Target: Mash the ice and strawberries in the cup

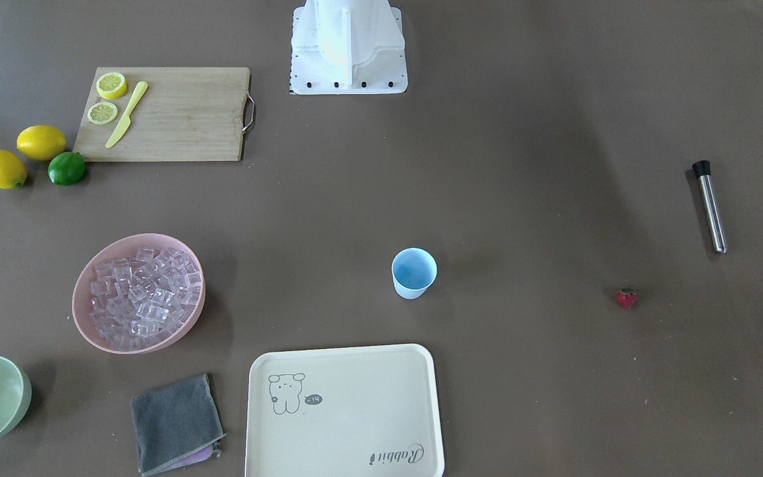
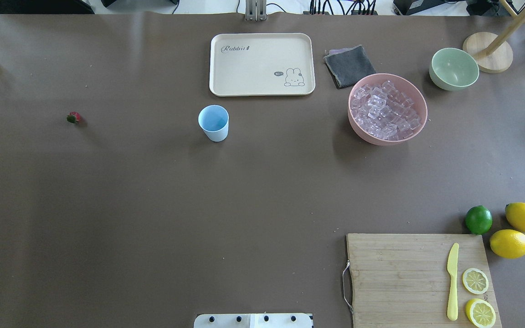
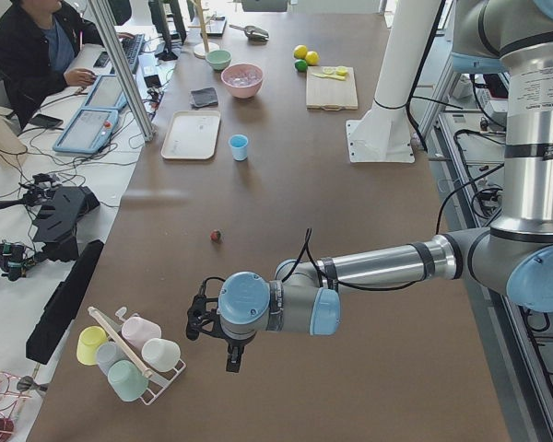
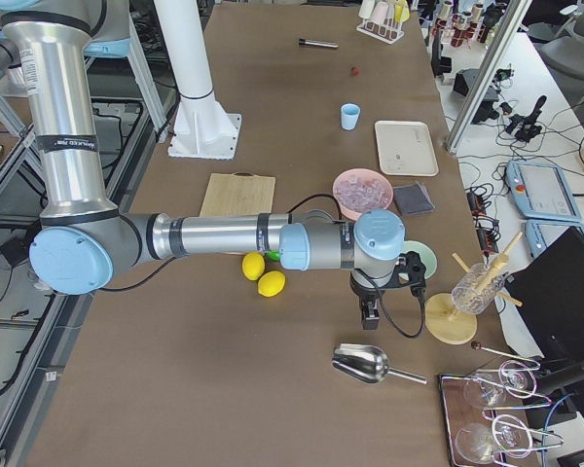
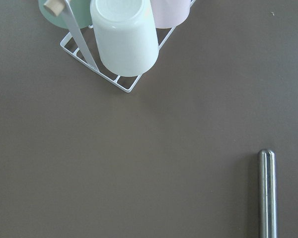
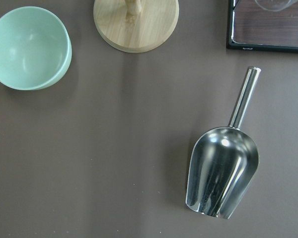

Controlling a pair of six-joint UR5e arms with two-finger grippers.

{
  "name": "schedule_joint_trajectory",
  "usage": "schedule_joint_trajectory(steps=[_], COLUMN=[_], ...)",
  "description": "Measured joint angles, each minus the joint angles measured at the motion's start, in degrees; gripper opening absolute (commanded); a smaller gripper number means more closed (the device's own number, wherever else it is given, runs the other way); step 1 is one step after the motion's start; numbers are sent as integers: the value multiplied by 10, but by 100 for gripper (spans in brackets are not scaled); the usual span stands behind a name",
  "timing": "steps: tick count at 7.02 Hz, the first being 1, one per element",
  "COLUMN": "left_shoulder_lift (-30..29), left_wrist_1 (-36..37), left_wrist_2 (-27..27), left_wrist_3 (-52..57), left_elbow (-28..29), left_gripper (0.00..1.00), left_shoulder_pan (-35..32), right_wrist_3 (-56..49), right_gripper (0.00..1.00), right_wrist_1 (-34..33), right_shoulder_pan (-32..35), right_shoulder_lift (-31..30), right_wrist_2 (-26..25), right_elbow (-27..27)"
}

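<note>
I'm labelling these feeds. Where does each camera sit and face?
Front-facing: across the table, facing the base.
Overhead: behind the robot, looking forward; base edge shows.
Exterior left: left table end; left arm near.
Exterior right: right table end; right arm near.
Left wrist: straight down on steel rod; robot unseen.
Right wrist: down on scoop; robot unseen.
Front-facing and overhead share the cup.

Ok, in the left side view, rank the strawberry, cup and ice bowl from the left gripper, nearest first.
1. Strawberry, mid-table, just beyond the left gripper.
2. Cup, farther along the table.
3. Ice bowl, near the far end.
</note>
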Motion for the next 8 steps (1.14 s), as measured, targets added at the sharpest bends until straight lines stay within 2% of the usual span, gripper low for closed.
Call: schedule_joint_trajectory(steps=[1,3,4,6,7,8], left_shoulder_lift=[2,2,2,1,0,-1], left_wrist_1=[0,0,0,-1,-1,-2], left_wrist_2=[1,2,1,1,1,1], left_wrist_3=[0,0,-1,-2,-3,-4], left_elbow=[1,0,-1,-3,-4,-5], left_gripper=[99,99,99,99,99,99], left_shoulder_pan=[0,-3,-4,-4,-4,-4], right_wrist_3=[45,138,199,273,283,285], right_gripper=[100,100,100,100,98,95], right_wrist_1=[0,7,27,62,66,68], right_shoulder_pan=[-29,-140,-207,-345,-389,-409], right_shoulder_lift=[-2,17,38,78,107,132], right_wrist_2=[0,-22,-57,-186,-219,-230], right_elbow=[48,116,127,131,122,112])
